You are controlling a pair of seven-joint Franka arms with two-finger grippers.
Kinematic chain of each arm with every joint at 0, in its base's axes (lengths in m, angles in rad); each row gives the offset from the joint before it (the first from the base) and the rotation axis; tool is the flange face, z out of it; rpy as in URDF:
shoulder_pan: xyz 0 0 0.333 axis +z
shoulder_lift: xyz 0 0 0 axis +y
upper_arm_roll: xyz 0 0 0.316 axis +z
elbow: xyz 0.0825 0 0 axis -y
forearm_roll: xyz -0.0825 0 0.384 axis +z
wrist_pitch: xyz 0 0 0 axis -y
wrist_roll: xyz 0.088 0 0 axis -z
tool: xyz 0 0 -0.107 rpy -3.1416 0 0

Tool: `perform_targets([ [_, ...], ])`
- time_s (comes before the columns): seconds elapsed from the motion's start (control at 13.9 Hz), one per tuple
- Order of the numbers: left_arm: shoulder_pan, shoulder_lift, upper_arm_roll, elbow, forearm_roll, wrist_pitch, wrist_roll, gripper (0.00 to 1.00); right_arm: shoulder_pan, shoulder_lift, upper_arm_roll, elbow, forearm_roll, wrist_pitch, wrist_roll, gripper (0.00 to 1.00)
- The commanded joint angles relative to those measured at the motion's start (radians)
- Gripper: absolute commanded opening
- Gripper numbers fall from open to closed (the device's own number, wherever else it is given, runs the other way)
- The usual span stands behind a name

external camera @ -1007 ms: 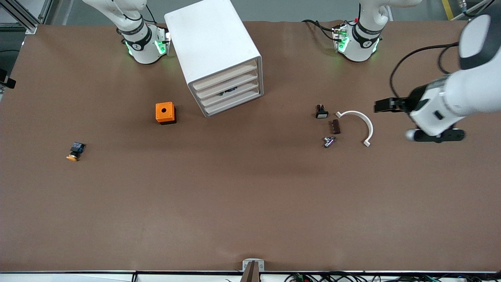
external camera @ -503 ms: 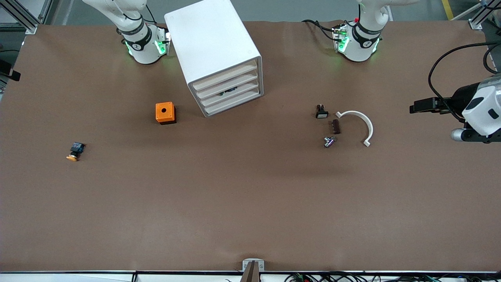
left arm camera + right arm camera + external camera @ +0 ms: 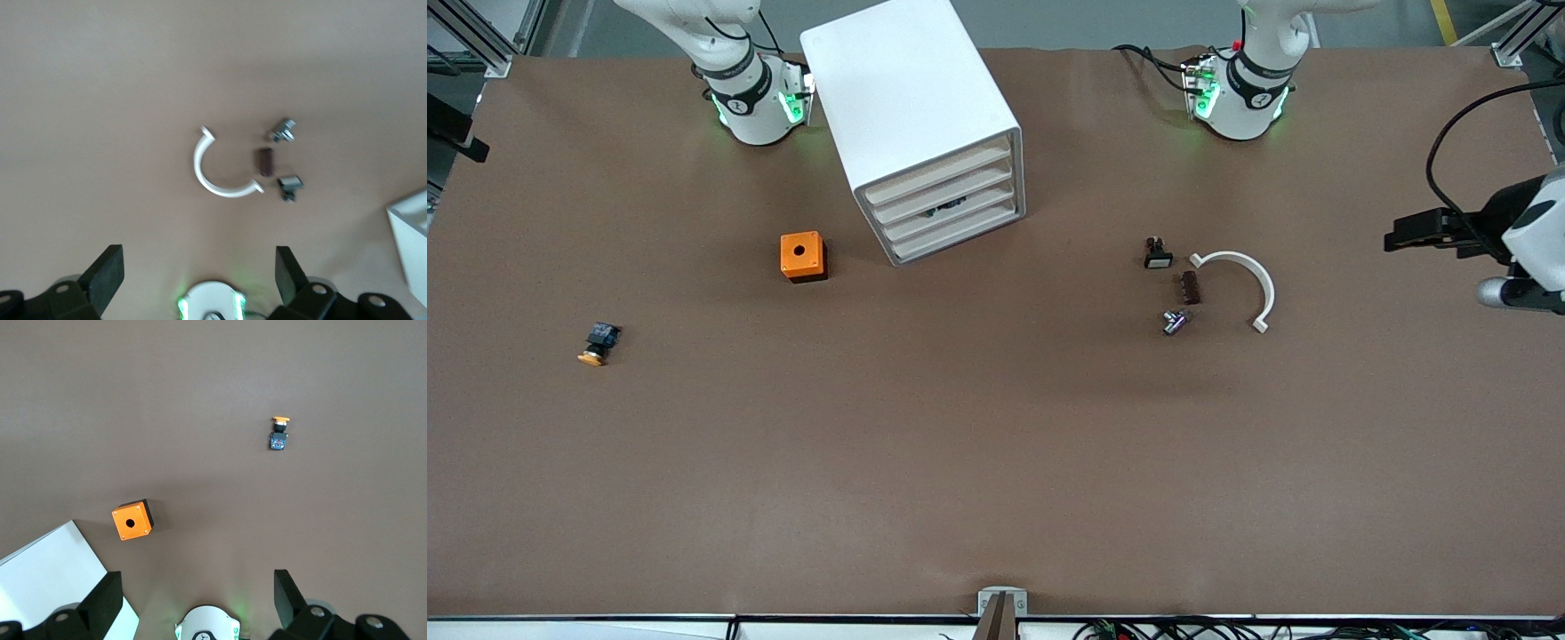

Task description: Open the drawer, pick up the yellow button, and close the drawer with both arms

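The white cabinet [image 3: 911, 107] stands between the two arm bases. Its top drawer [image 3: 938, 174] looks pushed in, like those below it. The button [image 3: 599, 343], with an orange cap on a dark body, lies on its side on the bare table toward the right arm's end, nearer the front camera than the orange cube. It also shows in the right wrist view [image 3: 279, 434]. My left gripper [image 3: 199, 280] is open and empty, high over the left arm's end of the table. My right gripper [image 3: 199, 600] is open and empty, high over the right arm's end.
An orange cube with a hole [image 3: 803, 256] sits beside the cabinet. A white arc [image 3: 1243, 283], a black white-faced part [image 3: 1157, 254], a brown piece [image 3: 1190, 288] and a metal piece [image 3: 1175, 321] lie toward the left arm's end. The left arm's wrist [image 3: 1538, 249] is at the table edge.
The left arm has swung away from beside the white arc out to its end of the table. A dark part of the right arm has shifted along the table's edge toward the bases.
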Motion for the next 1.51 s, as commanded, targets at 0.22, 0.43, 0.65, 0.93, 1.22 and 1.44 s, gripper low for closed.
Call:
perform_targets([
  [0.22, -0.014, -0.227, -0.020, -0.317, 0.038, 0.295, 0.002, 1.00, 0.033, -0.032, -0.014, -0.032, 0.015, 0.023, -0.001, 1.00],
  [0.43, -0.016, -0.229, -0.069, -0.274, 0.040, 0.291, -0.069, 1.00, 0.035, -0.032, -0.014, -0.031, 0.012, 0.029, -0.010, 1.00],
  [0.65, -0.016, -0.222, -0.098, -0.219, 0.041, 0.245, -0.090, 1.00, 0.039, -0.032, -0.012, -0.031, 0.009, 0.038, -0.032, 1.00],
  [0.93, -0.010, -0.221, -0.094, -0.180, 0.041, 0.172, -0.091, 1.00, 0.064, -0.032, -0.012, -0.031, 0.003, 0.044, -0.032, 1.00],
  [1.22, -0.008, -0.218, -0.089, -0.159, 0.041, 0.165, -0.091, 1.00, 0.085, -0.032, -0.012, -0.026, 0.003, 0.044, -0.030, 1.00],
  [1.44, -0.007, -0.216, -0.089, -0.151, 0.040, 0.162, -0.091, 1.00, 0.085, -0.031, -0.012, -0.024, 0.012, 0.044, -0.030, 1.00],
])
